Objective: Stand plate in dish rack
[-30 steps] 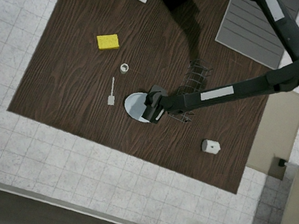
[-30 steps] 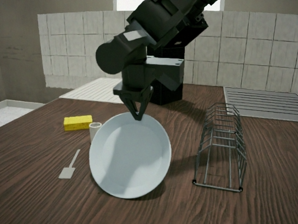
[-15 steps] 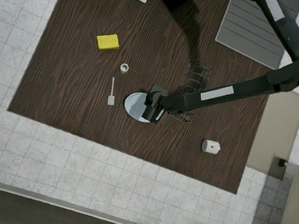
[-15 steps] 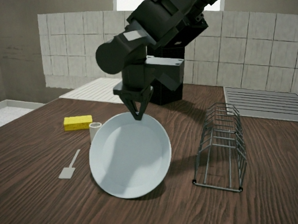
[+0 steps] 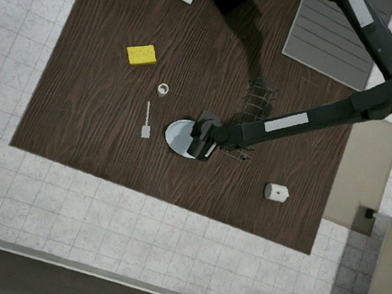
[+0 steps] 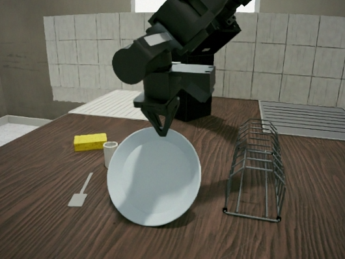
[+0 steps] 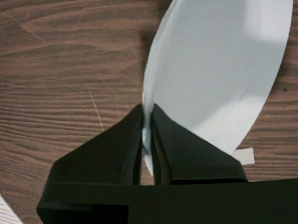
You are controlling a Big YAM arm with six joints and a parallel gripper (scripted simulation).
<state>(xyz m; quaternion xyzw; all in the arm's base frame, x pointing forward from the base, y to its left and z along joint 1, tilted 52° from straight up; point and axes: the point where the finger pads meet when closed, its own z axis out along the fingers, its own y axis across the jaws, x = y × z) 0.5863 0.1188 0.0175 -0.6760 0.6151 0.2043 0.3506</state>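
A pale blue plate [image 6: 153,177] stands tilted on its lower edge on the dark wood counter, left of the rack. My gripper [image 6: 161,131] is shut on the plate's top rim and holds it up. From above the plate [image 5: 180,138] shows as a narrow oval under the gripper [image 5: 198,141]. In the wrist view the rim [image 7: 147,137] runs between my two dark fingers. The wire dish rack [image 6: 257,168] stands empty on the counter to the right of the plate, apart from it; in the overhead view the rack [image 5: 250,115] is partly hidden under my arm.
A white cup [image 6: 110,153] and a yellow sponge [image 6: 90,142] sit behind the plate to the left. A flat spatula [image 6: 81,192] lies at the left front. A white mug [image 5: 276,192] lies near the counter's front. A grey drain board [image 6: 303,118] is at the back right.
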